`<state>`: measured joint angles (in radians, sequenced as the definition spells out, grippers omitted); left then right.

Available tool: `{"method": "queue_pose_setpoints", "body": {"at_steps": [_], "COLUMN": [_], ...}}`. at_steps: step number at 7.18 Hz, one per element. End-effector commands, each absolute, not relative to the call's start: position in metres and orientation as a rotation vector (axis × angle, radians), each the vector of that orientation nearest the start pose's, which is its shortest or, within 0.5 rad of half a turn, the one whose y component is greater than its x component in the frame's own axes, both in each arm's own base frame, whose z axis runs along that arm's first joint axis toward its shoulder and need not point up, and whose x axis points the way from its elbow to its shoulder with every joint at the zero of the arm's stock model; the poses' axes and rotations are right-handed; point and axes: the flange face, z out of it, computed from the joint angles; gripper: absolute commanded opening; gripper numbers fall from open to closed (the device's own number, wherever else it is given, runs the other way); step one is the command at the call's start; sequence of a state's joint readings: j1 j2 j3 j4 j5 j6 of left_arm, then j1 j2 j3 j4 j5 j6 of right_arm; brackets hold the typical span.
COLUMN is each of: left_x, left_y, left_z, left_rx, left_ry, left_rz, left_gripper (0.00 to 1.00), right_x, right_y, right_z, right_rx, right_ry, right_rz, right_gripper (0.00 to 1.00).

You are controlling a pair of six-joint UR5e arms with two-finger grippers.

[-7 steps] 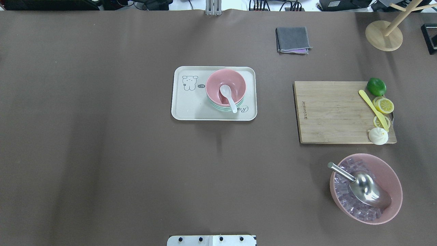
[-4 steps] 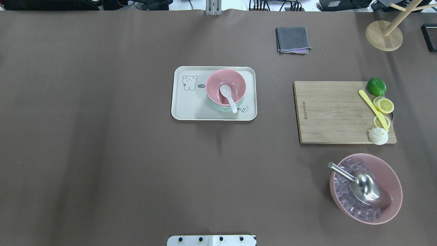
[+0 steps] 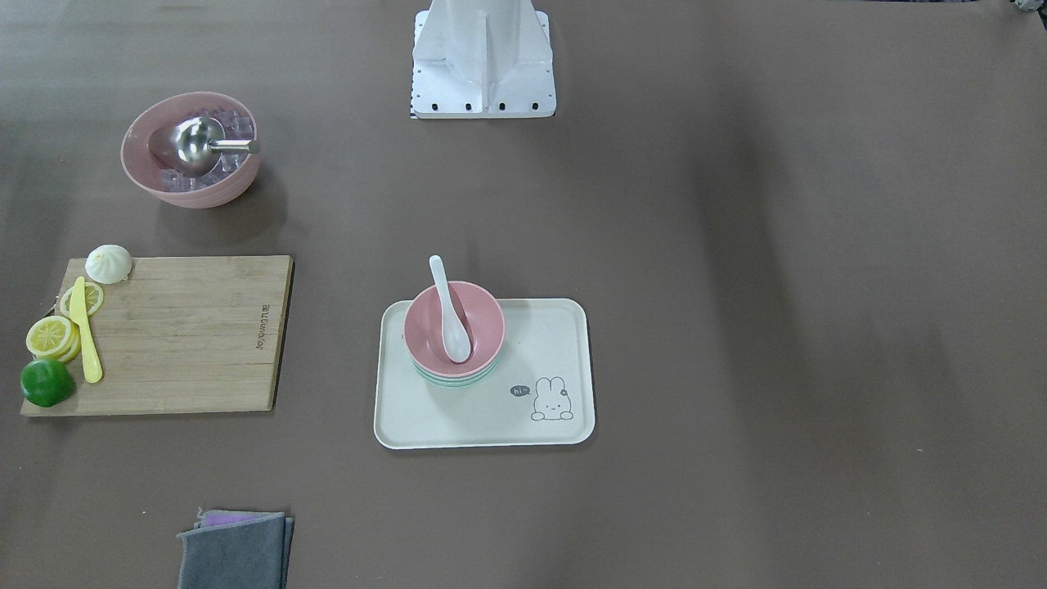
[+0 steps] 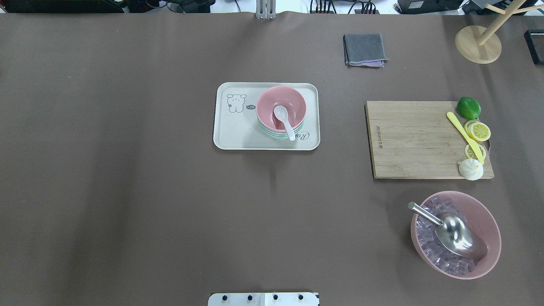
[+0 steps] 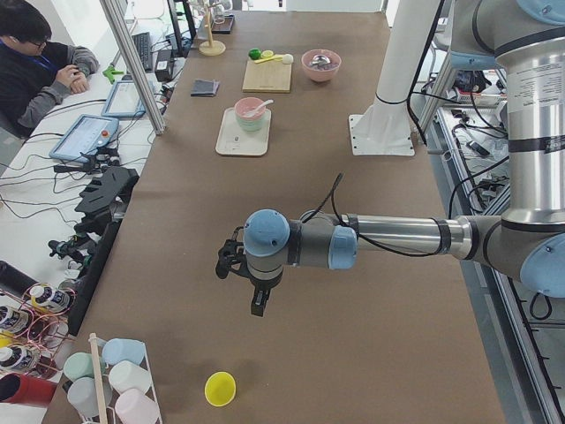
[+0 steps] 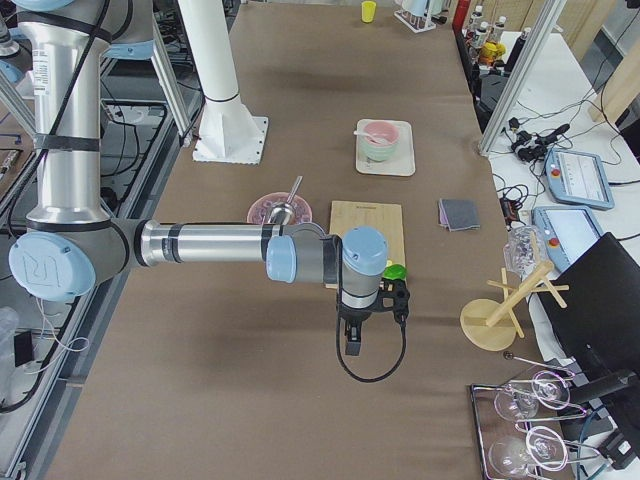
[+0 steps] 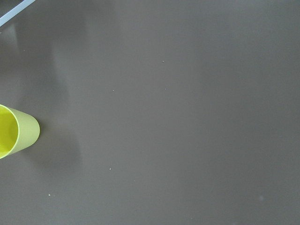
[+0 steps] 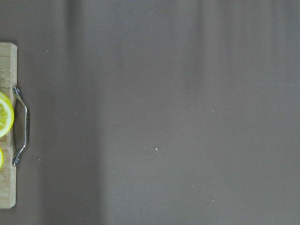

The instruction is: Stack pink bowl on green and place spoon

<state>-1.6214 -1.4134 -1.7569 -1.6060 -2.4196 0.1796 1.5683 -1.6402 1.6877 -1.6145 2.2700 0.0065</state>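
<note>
The left claw (image 5: 257,306) is hanging fingers-down over bare bench (image 4: 127,191), holding nothing that shows. Only the side view catches it, so I cannot tell whether it is open or closed. In its wrist view a yellow-green cup (image 7: 16,133) is standing at the 9 o'clock edge.

The right claw (image 6: 352,344) is also pointing down over the bench, and again I cannot tell how its jaws are standing. Its wrist view is catching the metal handle (image 8: 21,124) of the cutting board (image 4: 412,138) at 9 o'clock.

Seen from overhead, the pink bowl (image 4: 293,100) is sitting nested in the green bowl (image 4: 272,135) on the 3 o'clock half of the cream tray (image 4: 238,136). The white spoon (image 4: 284,120) is lying with its scoop end inside the pink bowl and its handle leaning over the rim toward 5 o'clock.

At 3 o'clock from the tray the cutting board is carrying a yellow knife (image 4: 463,135), lemon slices (image 4: 478,131) and a white bun (image 4: 471,169), with a lime (image 4: 468,107) touching its far corner. At 4 o'clock a large pink bowl (image 4: 491,219) is holding ice cubes and a metal scoop (image 4: 457,231). At 1 o'clock a folded grey cloth (image 4: 364,49) is lying.
</note>
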Motion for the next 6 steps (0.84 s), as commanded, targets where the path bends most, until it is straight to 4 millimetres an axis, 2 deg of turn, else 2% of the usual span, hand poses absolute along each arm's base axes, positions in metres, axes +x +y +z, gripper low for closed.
{"method": "queue_pose_setpoints", "body": {"at_steps": [1,6], "left_x": [-0.0803,-0.0806], "left_y": [-0.4256,-0.4262], "left_z": [0.6293,0.6296], "left_rx": [0.160,0.160], "left_ry": [0.834,0.831], "left_rz": [0.150,0.150], "left_gripper": [0.99,0.99], "right_x": [0.0682,0.0670], "right_y": [-0.4597,-0.4595], "right_z": [0.6427,0.6451], "right_rx": [-0.006,-0.011], "right_ry": [-0.703,-0.719], "right_rz": [0.035,0.036], "right_gripper": [1.00,1.00]}}
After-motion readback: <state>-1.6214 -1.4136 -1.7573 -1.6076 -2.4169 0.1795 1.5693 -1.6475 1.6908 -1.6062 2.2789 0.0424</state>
